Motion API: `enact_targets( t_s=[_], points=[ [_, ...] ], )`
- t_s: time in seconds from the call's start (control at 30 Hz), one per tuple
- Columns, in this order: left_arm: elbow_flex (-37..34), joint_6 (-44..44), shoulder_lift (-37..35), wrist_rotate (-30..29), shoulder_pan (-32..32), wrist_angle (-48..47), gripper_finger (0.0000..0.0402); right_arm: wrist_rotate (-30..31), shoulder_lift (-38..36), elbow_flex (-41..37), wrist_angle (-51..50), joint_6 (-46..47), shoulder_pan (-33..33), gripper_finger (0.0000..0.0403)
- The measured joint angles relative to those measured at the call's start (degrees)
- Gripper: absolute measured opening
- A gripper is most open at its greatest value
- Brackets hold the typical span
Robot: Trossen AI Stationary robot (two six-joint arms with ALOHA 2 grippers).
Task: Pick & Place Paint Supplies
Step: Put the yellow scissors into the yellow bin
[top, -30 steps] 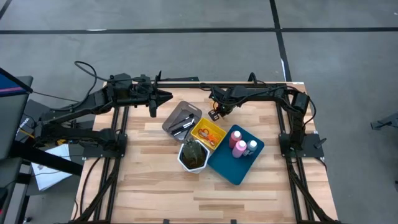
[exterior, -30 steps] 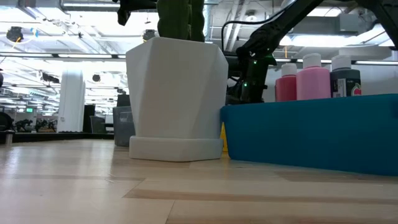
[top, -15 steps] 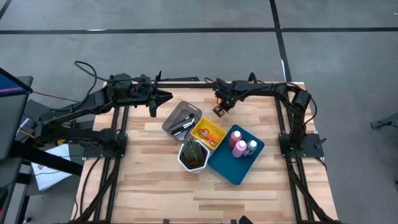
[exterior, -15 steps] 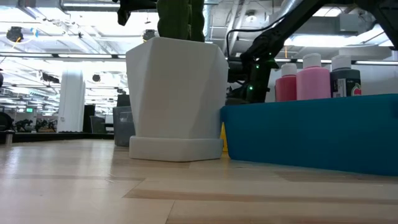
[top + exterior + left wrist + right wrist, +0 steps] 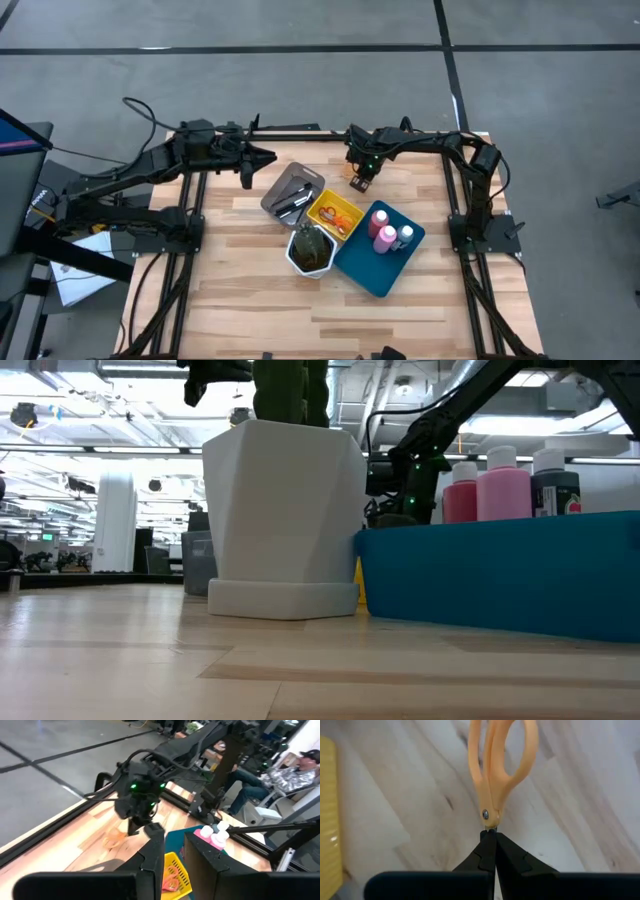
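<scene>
overhead, right pincer point(image 5: 490, 836) pinches orange scissors point(image 5: 501, 767).

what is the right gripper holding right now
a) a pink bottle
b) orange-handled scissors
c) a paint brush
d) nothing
b: in the right wrist view the right gripper is shut on the blade end of the orange-handled scissors, whose handle loops hang over the bare wooden table; the pink bottles stand in the blue tray.
</scene>
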Motion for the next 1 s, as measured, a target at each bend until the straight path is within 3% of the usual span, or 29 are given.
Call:
enact_targets(
  t_s=[0.63, 1.0],
  points=[
    [0.0, -5.6, 0.0, -1.6, 0.0, -3.1, 0.0067, -17.1, -11.3, 0.0, -2.6, 0.6, -3.3, 0.0],
    [0.0, -5.7, 0.0, -1.5, -1.9, -3.0, 0.0067, -17.3, -14.2, 0.0, -4.3, 5.8, 0.9, 0.0]
  ],
)
